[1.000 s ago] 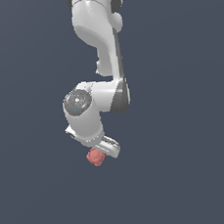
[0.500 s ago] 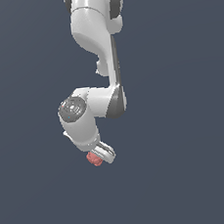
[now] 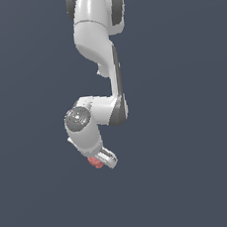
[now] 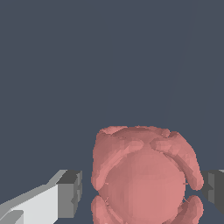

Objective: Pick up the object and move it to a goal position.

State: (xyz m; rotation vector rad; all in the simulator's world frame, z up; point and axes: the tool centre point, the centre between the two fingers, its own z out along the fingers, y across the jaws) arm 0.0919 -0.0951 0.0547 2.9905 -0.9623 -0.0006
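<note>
The object, a small bumpy red-pink ball (image 3: 94,161), sits low in the exterior view, partly hidden behind the white gripper (image 3: 102,158). In the wrist view the ball (image 4: 144,175) fills the space between the two grey-tipped fingers, with one fingertip (image 4: 69,193) a little apart from it and the other fingertip (image 4: 215,186) close beside it. The jaws stand open around the ball, one on each side. I cannot tell whether either pad touches it.
The white arm (image 3: 96,32) hangs down from the top of the exterior view, with its wrist (image 3: 79,120) bent towards the exterior view's left. The background is plain dark grey-blue with no visible edges or other objects.
The wrist has come down and shifted slightly to the exterior view's left. The ball has stayed in about the same place while the gripper closed in over it.
</note>
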